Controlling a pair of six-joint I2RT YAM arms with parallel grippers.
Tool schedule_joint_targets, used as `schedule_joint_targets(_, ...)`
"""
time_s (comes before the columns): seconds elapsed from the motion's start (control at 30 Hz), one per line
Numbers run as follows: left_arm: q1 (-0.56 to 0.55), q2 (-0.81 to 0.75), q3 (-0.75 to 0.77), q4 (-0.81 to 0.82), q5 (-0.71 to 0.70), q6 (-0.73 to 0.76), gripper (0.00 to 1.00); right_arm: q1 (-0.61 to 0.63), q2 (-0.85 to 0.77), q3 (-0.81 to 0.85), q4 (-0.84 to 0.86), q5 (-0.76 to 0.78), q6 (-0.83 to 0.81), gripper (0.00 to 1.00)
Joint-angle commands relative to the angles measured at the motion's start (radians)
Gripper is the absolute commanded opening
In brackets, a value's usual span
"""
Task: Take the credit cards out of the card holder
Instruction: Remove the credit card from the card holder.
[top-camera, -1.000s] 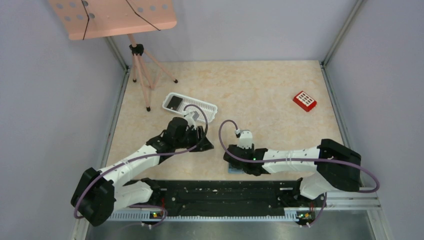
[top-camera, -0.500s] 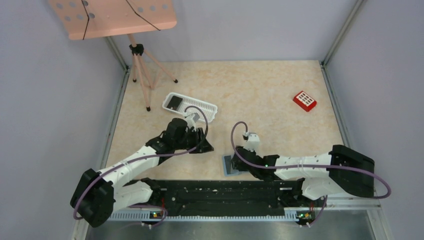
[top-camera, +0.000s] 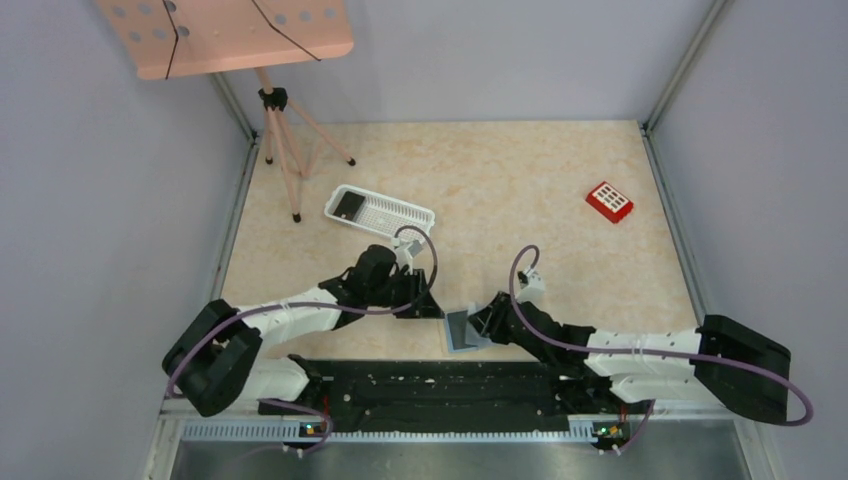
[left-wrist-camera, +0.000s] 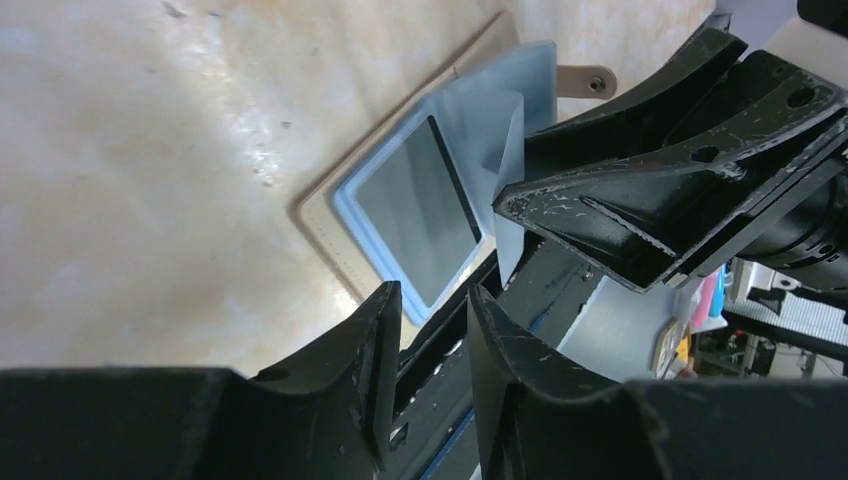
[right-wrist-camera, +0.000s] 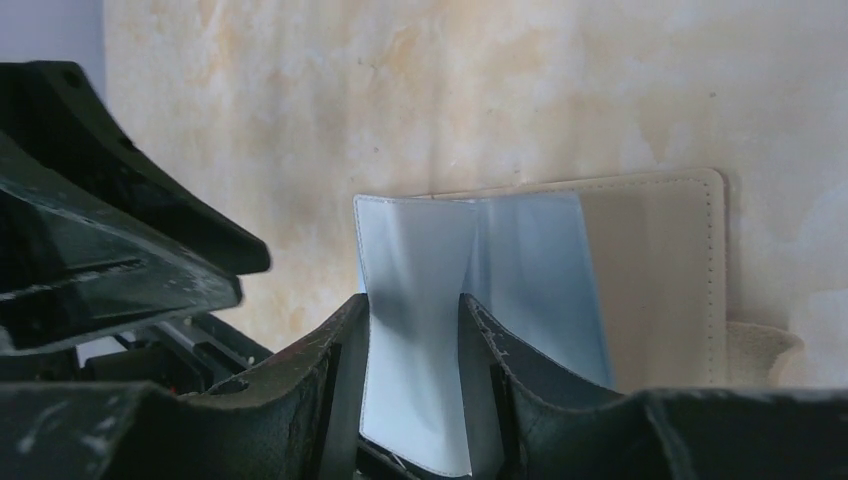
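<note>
The card holder (top-camera: 462, 330) is laid open on the tabletop (top-camera: 520, 190), one pale blue leaf pinched and lifted by the right hand (right-wrist-camera: 412, 305), while its dark card (left-wrist-camera: 418, 212) lies just beside the left hand (left-wrist-camera: 435, 300), judged nearer, fingers narrowly parted on nothing.

No text, label, brand or number is legible anywhere (the card holder (left-wrist-camera: 530, 75) shows plain faces only).

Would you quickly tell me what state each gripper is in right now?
Left gripper: open narrowly, empty, by the card holder corner.
Right gripper: closed on the card holder's raised flap.
</note>
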Motion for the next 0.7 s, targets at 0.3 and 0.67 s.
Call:
schedule_joint_targets(0.3,-0.125,0.289,0.128,0.249,0.040,-0.101,0.32,-0.019,-0.075,-0.036,0.093,-0.039,0.024,0.38)
schedule_joint_targets(0.67,-0.188,0.413,0.228,0.383,0.105,-0.174,0.32,-0.019,-0.326,0.091,-0.343,0.029,-0.061,0.53)
